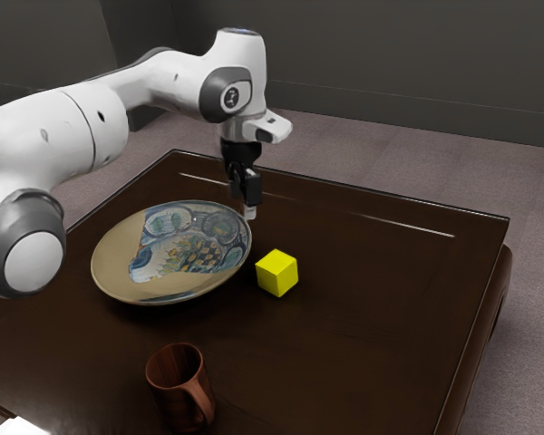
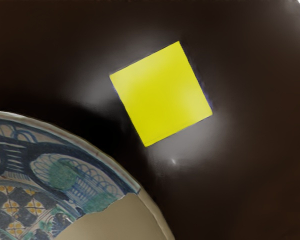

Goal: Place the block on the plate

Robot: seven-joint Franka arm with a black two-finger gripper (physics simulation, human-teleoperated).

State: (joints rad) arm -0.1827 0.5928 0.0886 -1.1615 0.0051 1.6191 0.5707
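Floor of muted mauve-grey (image 1: 390,154) spreads around the table, with a dark grey wall (image 1: 390,54) behind it; the dark brown table with a glossy top (image 1: 344,362) carries the plate, the mug and the block; the white and grey jointed robot arm (image 1: 54,136) reaches over it from the exterior view's left. Next in size comes the wide round plate (image 1: 177,249), tan in part and painted in part with blue, green and yellow patterns, its rim raised around a shallow bowl; the reddish-brown wooden mug (image 1: 183,399) stands upright nearer the exterior camera, apart from plate and block, its handle turned toward the exterior view's right; the black two-finger gripper (image 1: 250,213) points downward near the plate's rim in the exterior view, and I cannot tell whether it stands wide or narrow. Smallest is the plain bright yellow cube-shaped block (image 1: 276,274); it sits on the table outside the plate, near the rim but apart from it, on the exterior view's right of the plate; the wrist view looks down on its flat yellow face, with the painted rim close by and dark tabletop between them.
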